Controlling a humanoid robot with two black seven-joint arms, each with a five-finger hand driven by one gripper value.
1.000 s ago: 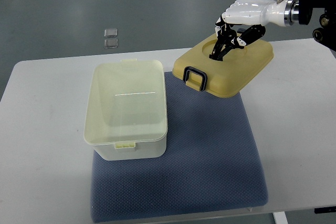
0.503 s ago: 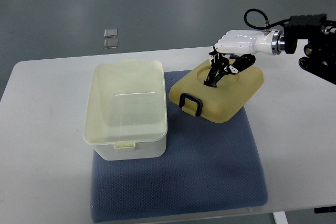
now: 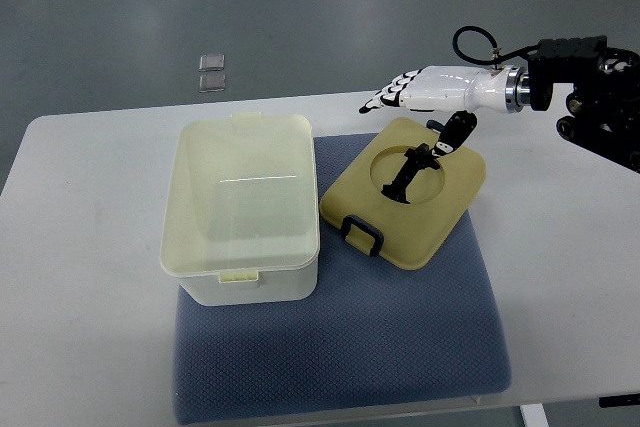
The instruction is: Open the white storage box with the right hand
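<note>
Right hand [image 3: 415, 97] released, fingers spread just above the lid [image 3: 405, 192], which lies flat on the mat [image 3: 400, 337], leaving the box [image 3: 240, 209] beyond it open.

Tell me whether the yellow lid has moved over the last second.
Yes. The yellow lid has come down and toward the camera, now lying flat on the blue mat, closer to the white storage box.

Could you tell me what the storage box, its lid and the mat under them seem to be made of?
Storage box: likely semi-translucent plastic, glossy, with a light streak inside.
Lid: probably opaque yellowish plastic, smooth, with a dark latch.
Mat: apparently blue fabric or foam, matte, dimpled weave.
</note>
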